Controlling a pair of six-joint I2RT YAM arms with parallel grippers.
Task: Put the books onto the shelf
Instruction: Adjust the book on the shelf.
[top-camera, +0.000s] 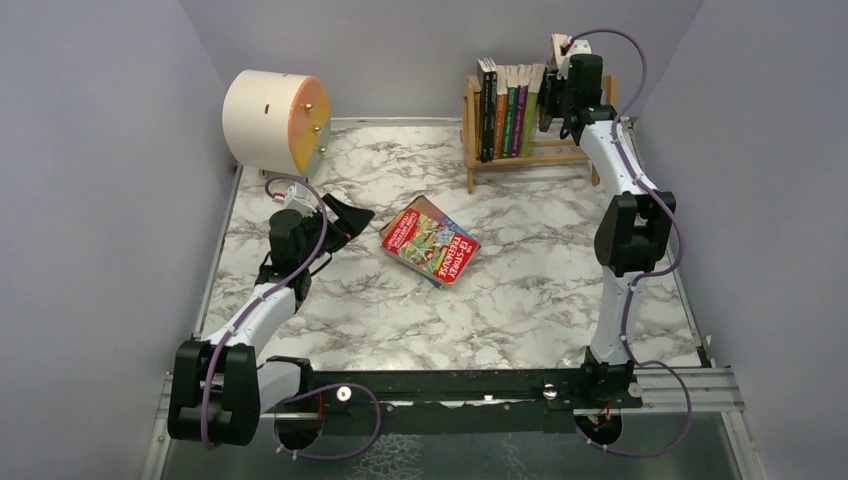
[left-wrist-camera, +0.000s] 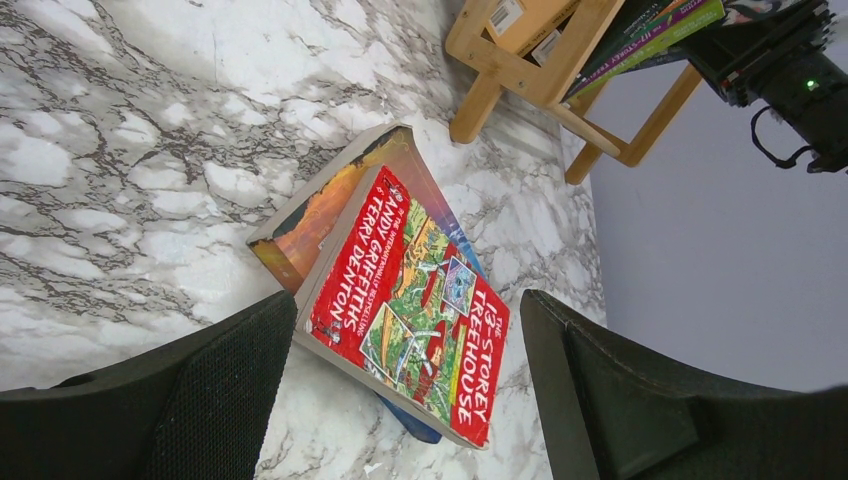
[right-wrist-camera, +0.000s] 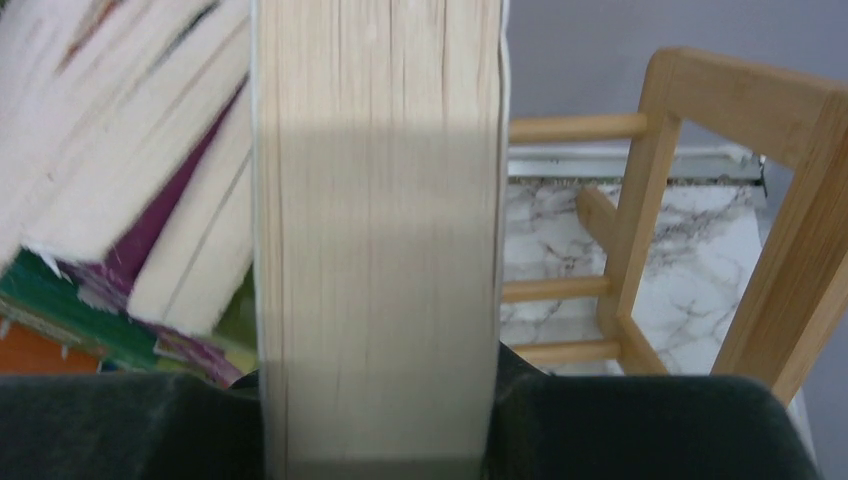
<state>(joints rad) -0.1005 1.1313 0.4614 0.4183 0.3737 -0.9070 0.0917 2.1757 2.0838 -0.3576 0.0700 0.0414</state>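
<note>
A light-wood shelf (top-camera: 528, 158) stands at the back right, with several books (top-camera: 505, 115) upright in it. My right gripper (top-camera: 552, 100) is at the shelf's right end, shut on a book (right-wrist-camera: 375, 230) whose pale page edges fill the right wrist view. Its neighbours (right-wrist-camera: 120, 200) lean to the left there, and the shelf's end frame (right-wrist-camera: 680, 190) is on the right. A small stack lies mid-table: a red illustrated book (left-wrist-camera: 410, 310) on an orange and blue one (left-wrist-camera: 420, 428). My left gripper (top-camera: 345, 215) is open just left of the stack, touching nothing.
A cream cylinder with an orange face (top-camera: 270, 120) sits at the back left. Grey walls close in on three sides. The marble tabletop (top-camera: 520, 290) ends at a black rail along the near edge.
</note>
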